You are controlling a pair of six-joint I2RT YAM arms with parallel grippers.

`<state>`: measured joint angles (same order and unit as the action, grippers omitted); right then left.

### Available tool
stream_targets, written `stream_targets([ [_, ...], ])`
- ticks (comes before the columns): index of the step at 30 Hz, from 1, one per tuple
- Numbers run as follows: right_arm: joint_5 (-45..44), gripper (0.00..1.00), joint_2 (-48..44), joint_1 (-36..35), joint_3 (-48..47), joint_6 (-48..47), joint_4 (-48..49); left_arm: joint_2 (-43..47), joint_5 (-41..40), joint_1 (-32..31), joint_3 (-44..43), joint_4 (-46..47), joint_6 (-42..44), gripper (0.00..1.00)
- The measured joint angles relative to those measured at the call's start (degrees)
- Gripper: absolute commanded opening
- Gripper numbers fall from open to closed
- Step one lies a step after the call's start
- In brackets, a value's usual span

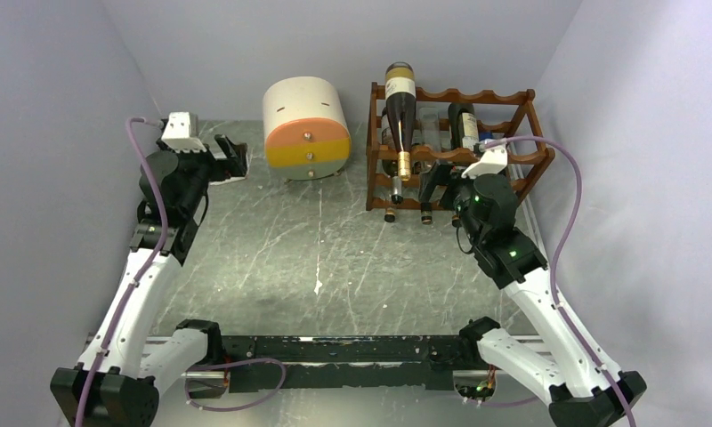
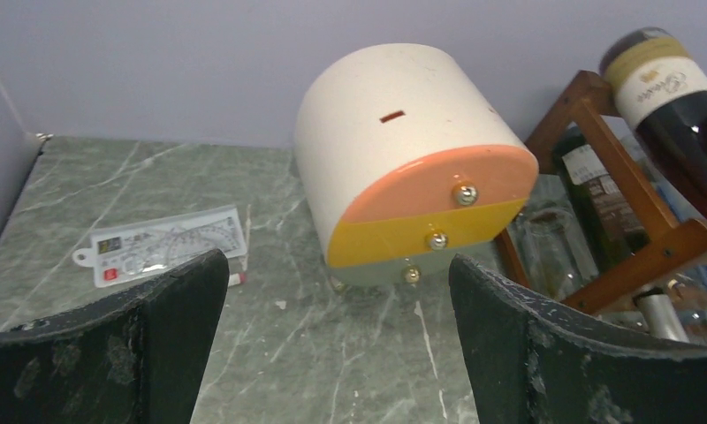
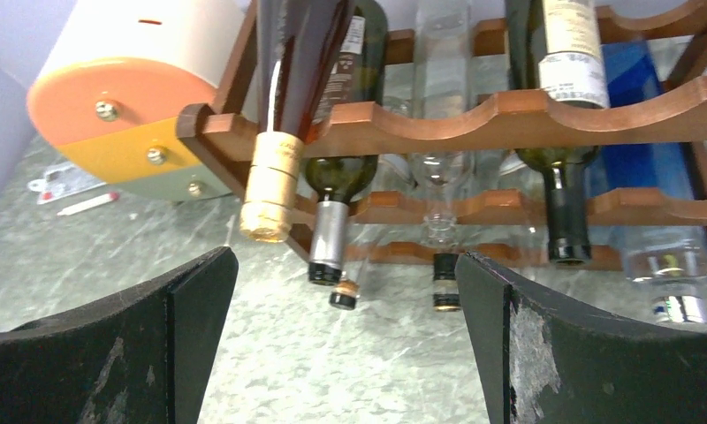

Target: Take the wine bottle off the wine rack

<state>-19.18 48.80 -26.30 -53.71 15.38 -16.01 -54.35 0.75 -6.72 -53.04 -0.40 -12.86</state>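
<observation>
Veined grey-green table point(image 1: 335, 258), lilac walls point(image 1: 335, 36); left hand point(image 2: 337, 283) and right hand point(image 3: 343, 283) gape empty.

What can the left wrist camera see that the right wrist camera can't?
Only the left wrist view: the left gripper, open, and the cream label on the leaning bottle. Only the right wrist view: the right gripper, open, the gold-foil neck and a blue bottle. Both: the drawer unit, the wine rack and the marble table.
</observation>
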Motion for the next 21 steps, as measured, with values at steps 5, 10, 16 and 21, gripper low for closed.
stream_targets([
  [5,4.1,1.0,0.2,0.7,-0.5,4.3,-0.3,0.0,2.2,-2.5,0.9,2.7,0.1,0.99],
  [10,5.0,1.0,4.6,0.9,-5.1,9.7,-1.1,0.2,2.9,-5.0,1.5,4.5,0.4,0.99],
  [16,6.9,1.0,13.2,1.3,-14.6,14.0,-4.2,0.2,2.9,-8.0,2.2,6.0,1.7,0.99],
  [21,10.8,1.0,17.5,2.9,-19.4,13.6,-5.5,0.2,2.5,-10.5,2.6,6.6,2.8,0.99],
])
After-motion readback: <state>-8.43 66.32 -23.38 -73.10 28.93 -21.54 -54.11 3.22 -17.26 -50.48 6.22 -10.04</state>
